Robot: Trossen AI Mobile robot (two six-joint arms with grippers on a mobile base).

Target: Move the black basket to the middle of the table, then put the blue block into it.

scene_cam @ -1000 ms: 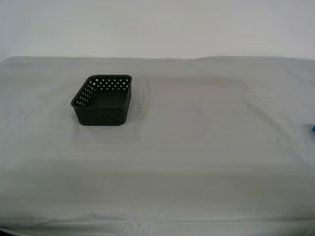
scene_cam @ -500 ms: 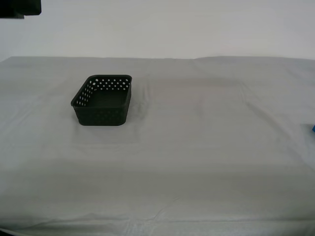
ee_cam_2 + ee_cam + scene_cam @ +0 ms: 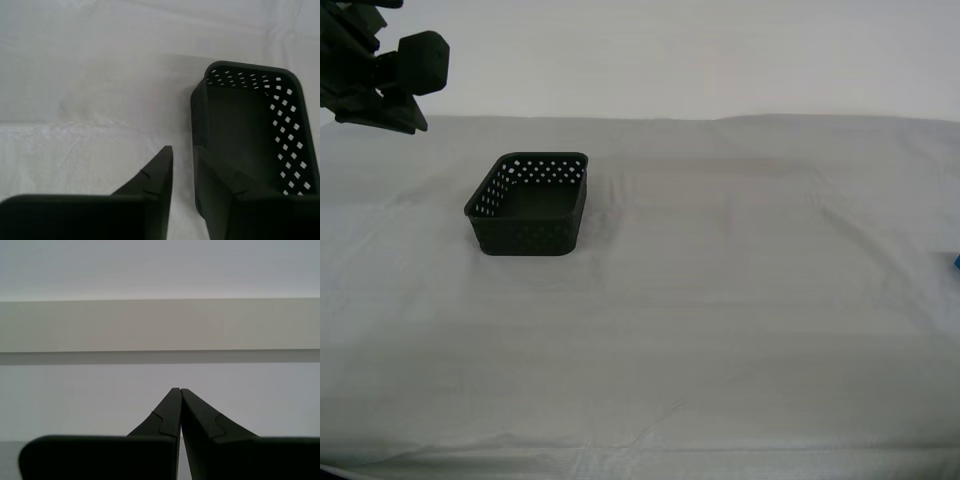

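Basket: the basket (image 3: 528, 205) sits on the table (image 3: 720, 330), toward the exterior view's left and a bit far back — not in the middle yet. It is empty.

Block: only a tiny blue bit of the block (image 3: 956, 262) shows, at the exterior view's right edge, well apart from the basket.

Second gripper: my second gripper (image 3: 184, 161) is up in the air, looking down at the basket. Its fingers (image 3: 159, 172) are open a little and hold nothing. One finger lines up over the basket's wall, I think so it can pinch that wall and drag the basket.

Arm: an arm (image 3: 380, 65) shows in the top corner on the exterior view's left, above the table. It is likely the second one, since it is near the basket.

First gripper: my first gripper (image 3: 180, 392) points at a plain wall. Its fingers are pressed together and hold nothing — it seems to be waiting.
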